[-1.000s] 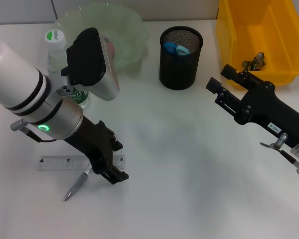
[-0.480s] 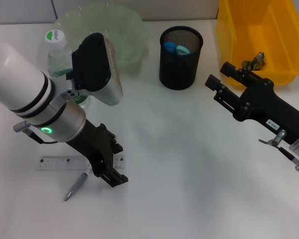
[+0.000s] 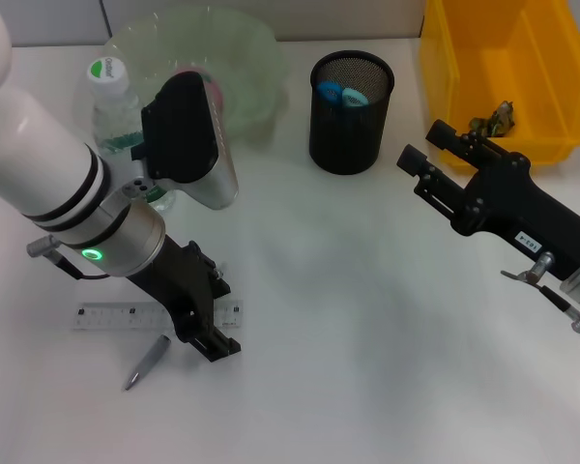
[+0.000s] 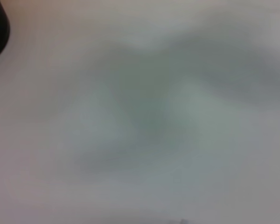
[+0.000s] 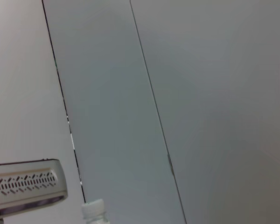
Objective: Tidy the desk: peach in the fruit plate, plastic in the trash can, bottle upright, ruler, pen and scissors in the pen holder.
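My left gripper (image 3: 213, 338) is low over the desk, on top of the right end of the clear ruler (image 3: 111, 316). The grey pen (image 3: 145, 362) lies just in front of the ruler, to the gripper's left. The bottle (image 3: 114, 101) stands upright at the back left. The peach (image 3: 212, 92) shows partly in the green fruit plate (image 3: 237, 48), behind my left wrist. Blue scissors handles (image 3: 338, 94) stick out of the black mesh pen holder (image 3: 351, 126). Crumpled plastic (image 3: 493, 121) lies in the yellow trash can (image 3: 464, 68). My right gripper (image 3: 427, 153) hovers open and empty, right of the pen holder.
The left wrist view shows blurred white desk surface (image 4: 149, 116) and something dark in the top left corner. In the right wrist view I see grey wall panels (image 5: 186, 93), the bottle cap (image 5: 92, 210) and my left arm's wrist housing (image 5: 28, 186). White desk (image 3: 367, 338) spreads between the two arms.
My left gripper has slid a little to the left along the ruler's right end. The right arm has barely moved.
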Controlling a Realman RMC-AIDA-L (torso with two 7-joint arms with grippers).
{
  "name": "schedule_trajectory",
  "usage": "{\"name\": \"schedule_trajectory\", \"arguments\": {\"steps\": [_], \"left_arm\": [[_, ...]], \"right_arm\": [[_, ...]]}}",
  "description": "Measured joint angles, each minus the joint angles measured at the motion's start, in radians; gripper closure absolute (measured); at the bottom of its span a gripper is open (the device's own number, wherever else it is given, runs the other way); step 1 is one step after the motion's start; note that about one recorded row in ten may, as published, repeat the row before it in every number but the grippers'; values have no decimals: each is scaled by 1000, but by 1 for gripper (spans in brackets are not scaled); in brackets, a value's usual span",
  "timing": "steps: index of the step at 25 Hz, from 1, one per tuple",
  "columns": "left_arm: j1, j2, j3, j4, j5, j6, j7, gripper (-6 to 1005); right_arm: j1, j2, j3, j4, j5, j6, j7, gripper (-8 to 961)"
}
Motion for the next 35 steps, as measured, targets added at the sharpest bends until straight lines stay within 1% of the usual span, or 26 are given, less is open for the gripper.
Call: {"name": "schedule_trajectory", "arguments": {"steps": [8,14,25,30,35], "left_arm": [[0,-1,3,-11,2,-8,0,236],[0,-2,3,-13,-2,-8,7,422],[-3,-2,18,-14,4,-10,11,472],[-3,-2,23,-11,5,-11,9,608],[-3,-2,23,5,4,-7,3,606]], "right_arm": [[3,0,0,4,0,0,0,390],[5,0,0,4,0,0,0,385],[7,0,0,4,0,0,0,376],[8,0,0,4,0,1,0,371],[11,0,0,4,0,1,1,367]]}}
